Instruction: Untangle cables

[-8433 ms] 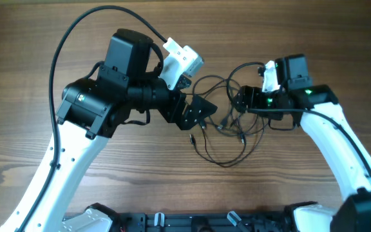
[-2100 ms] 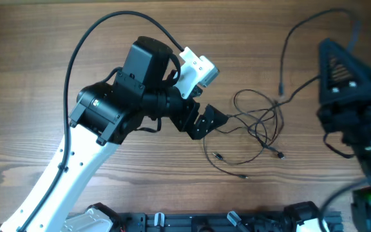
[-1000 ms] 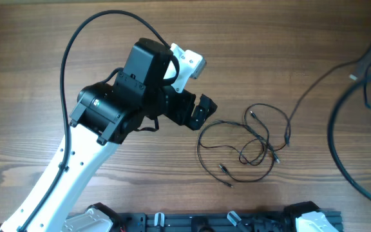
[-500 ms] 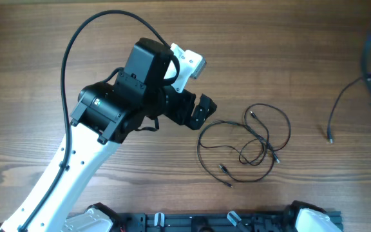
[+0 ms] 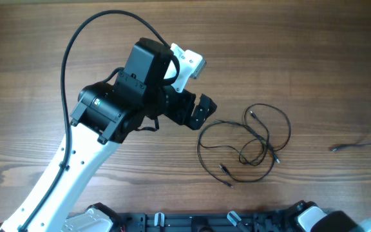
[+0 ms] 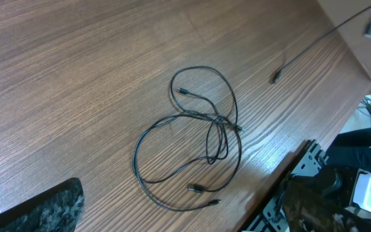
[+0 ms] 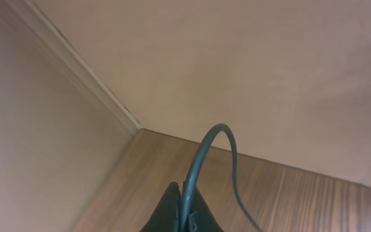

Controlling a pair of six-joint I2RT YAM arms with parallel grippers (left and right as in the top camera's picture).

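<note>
**Overhead view, near edge at 6 o'clock.** Along that edge runs the black base rail [image 5: 192, 222] of the rig.

Just beyond it, on the wooden desk [image 5: 288, 58], lie the cables [image 5: 245, 145]. They are thin black wires in a loose tangle of overlapping loops, right of centre. Small plugs sit at the free ends, two of them toward 7 o'clock.

At 10 o'clock from the tangle, just beside its outermost loop, is the left gripper [image 5: 198, 113]. Its jaws are spread wide and hold nothing. A small green mark [image 5: 97, 101] shows on the black arm housing, too small to read.

At 3 o'clock from the tangle, well apart from it, lies the loose cable [image 5: 359, 144]. It is a single strand, with its plug end toward the tangle and the rest running off the right edge.

**Left wrist view.** One finger [image 6: 47, 205] fills the lower left corner. The cables [image 6: 195, 151] lie flat on the desk ahead of it. The loose cable [image 6: 308, 48] is farther off, at 1 o'clock.

**Right wrist view.** The right gripper [image 7: 184, 218] is closed on the loose cable [image 7: 205, 148]. The cable arches up out of the fingers and drops toward the desk, with pale walls beyond.
</note>
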